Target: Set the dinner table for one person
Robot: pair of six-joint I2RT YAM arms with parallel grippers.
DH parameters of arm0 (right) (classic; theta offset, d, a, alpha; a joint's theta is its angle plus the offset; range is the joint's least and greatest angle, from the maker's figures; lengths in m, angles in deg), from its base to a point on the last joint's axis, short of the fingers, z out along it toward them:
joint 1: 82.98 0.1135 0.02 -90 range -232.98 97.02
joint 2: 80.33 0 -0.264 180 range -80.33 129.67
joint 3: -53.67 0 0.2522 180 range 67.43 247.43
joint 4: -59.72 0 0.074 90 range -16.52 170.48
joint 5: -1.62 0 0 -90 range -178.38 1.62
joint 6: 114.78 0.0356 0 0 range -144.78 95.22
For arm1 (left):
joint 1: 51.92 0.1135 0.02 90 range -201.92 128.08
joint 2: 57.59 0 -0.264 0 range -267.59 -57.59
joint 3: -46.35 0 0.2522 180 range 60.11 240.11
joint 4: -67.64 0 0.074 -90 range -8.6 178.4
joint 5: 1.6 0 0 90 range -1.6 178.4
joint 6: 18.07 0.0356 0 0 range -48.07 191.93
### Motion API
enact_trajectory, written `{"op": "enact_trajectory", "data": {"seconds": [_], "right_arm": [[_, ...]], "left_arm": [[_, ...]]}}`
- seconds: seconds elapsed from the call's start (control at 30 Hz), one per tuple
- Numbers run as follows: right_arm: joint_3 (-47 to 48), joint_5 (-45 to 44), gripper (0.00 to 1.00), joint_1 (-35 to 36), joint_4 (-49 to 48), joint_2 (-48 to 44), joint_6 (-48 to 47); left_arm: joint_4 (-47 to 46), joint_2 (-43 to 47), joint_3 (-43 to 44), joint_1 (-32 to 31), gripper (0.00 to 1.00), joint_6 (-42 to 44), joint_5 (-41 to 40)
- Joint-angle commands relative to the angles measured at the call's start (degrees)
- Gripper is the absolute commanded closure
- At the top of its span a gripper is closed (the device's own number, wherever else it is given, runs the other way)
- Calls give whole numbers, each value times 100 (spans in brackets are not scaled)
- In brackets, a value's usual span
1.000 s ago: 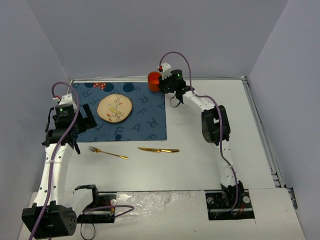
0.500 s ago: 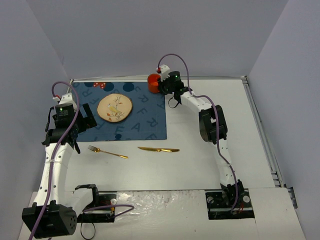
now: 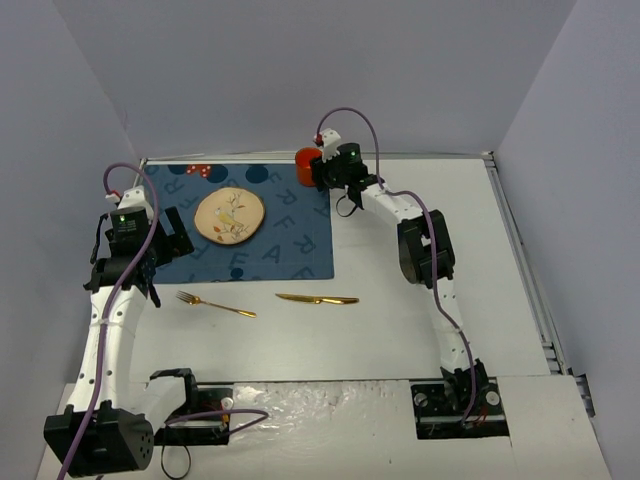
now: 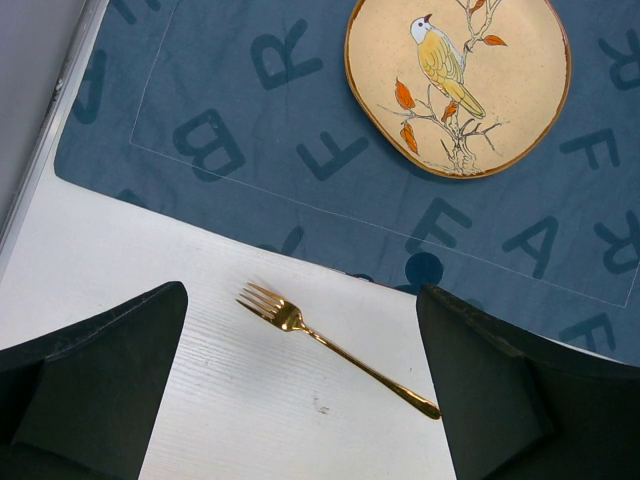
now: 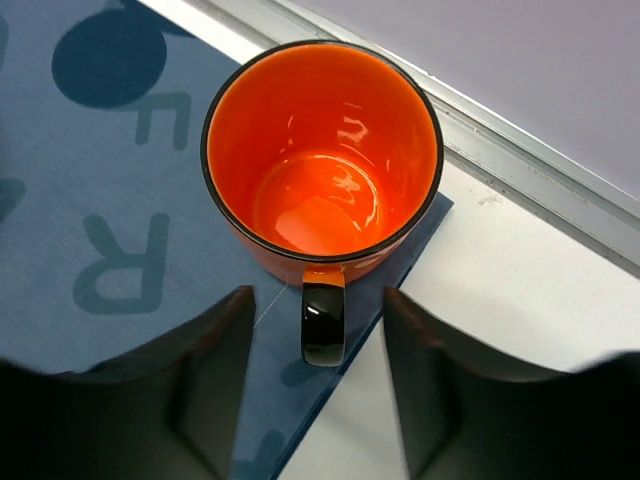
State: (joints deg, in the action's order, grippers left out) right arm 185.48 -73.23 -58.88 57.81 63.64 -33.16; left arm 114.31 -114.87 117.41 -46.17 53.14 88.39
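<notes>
Facing an orange mug (image 5: 320, 160), upright on the far right corner of the blue placemat (image 5: 90, 180), itself spread over the white dinner table (image 3: 500, 260). Probably ceramic: stiff, glossy, fairly heavy, easy to chip. Best taken by the black handle (image 5: 323, 320), now between the parted jaws of the right gripper (image 5: 318, 330), not touched by either. Left gripper (image 4: 300, 330) spread wide above 1 thin gold fork (image 4: 335, 347), lying flat, likely slippery.
</notes>
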Motion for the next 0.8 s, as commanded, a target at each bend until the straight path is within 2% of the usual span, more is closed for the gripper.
{"op": "enact_trajectory", "data": {"seconds": [0.0, 0.2, 0.3, 0.53, 0.77], "right_arm": [[-297, -145, 40, 6, -604, -934, -34], [-1629, -136, 20, -54, -500, -2209, -338], [-2261, 4, 16, -49, -56, -3027, -471], [-4270, 228, 14, 244, 888, -4486, -386], [-5389, 2, 16, 1068, 1250, -4988, 63]], "left_arm": [[-201, 20, 71, 48, 3, -60, 1], [-179, 50, 80, 48, 3, -46, 1], [-179, 69, 94, 53, 3, -32, 1], [-182, 129, 105, 74, 3, -4, 1], [-197, 172, 97, 92, 3, -19, 1]]}}
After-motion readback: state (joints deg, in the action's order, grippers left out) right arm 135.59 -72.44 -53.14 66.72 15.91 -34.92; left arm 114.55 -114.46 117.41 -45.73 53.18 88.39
